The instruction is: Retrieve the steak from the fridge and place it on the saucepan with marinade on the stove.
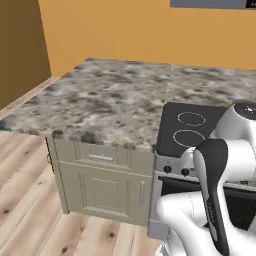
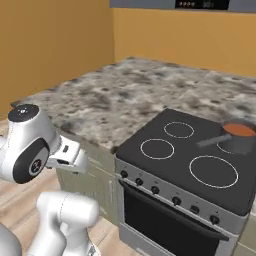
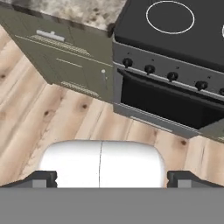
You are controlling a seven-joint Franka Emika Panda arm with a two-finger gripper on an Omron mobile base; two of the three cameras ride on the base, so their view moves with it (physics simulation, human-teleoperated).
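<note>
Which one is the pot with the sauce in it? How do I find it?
Find the black stove set into the speckled stone counter. The saucepan sits on its back right ring, with its long handle pointing toward the middle of the stove. It is the one round thing there, filled with reddish-brown marinade.

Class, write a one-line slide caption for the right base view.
Saucepan of reddish marinade on the black stove's far right burner, beside a speckled stone counter.

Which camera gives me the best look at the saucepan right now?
The right base view: the saucepan sits on the stove's far right burner, handle pointing left, marinade visible. In the left base view the arm covers that side; the hand view looks at the stove front.
</note>
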